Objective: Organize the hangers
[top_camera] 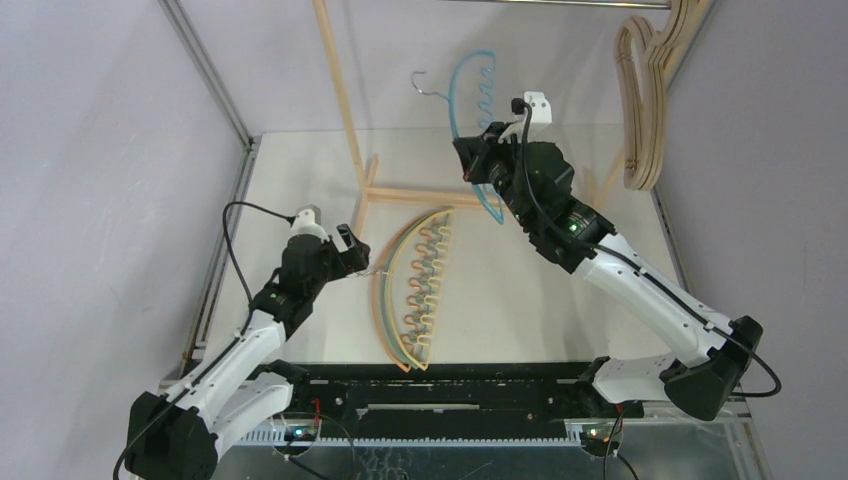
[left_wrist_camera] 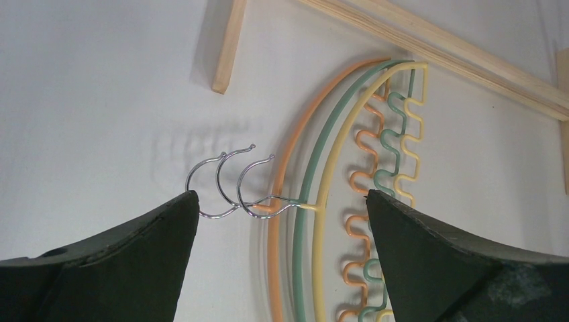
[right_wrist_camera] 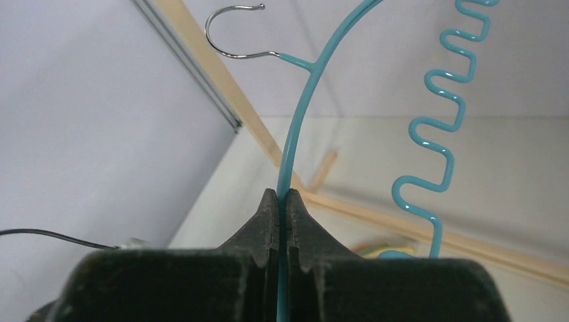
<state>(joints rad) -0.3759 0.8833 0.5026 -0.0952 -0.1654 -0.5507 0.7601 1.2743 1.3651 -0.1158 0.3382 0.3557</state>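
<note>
Seen from above, the right gripper (top_camera: 470, 160) is raised well off the table, its jaws pressed together on the thin arc of a teal hanger (top_camera: 452, 100). The right wrist view shows the wire pinched between the fingertips. The hanger's metal hook (right_wrist_camera: 245, 57) is above and to the left of the gripper, free in the air and caught on nothing. Up and to the right of that gripper, a cluster of pale wooden hangers (top_camera: 640, 100) appears to hang from the rack's metal bar (top_camera: 560, 3). The left gripper (top_camera: 352, 252) sits low over the table with its jaws wide apart and nothing between them. Just ahead of its fingertips lie an orange hanger (left_wrist_camera: 290, 144), a green hanger (left_wrist_camera: 310, 168) and a yellow hanger (left_wrist_camera: 329, 161), nested flat with their three hooks pointing toward it. The job looks partway done: the wooden ones are up, the teal one is lifted but not yet hooked on, and three lie unhung.
</note>
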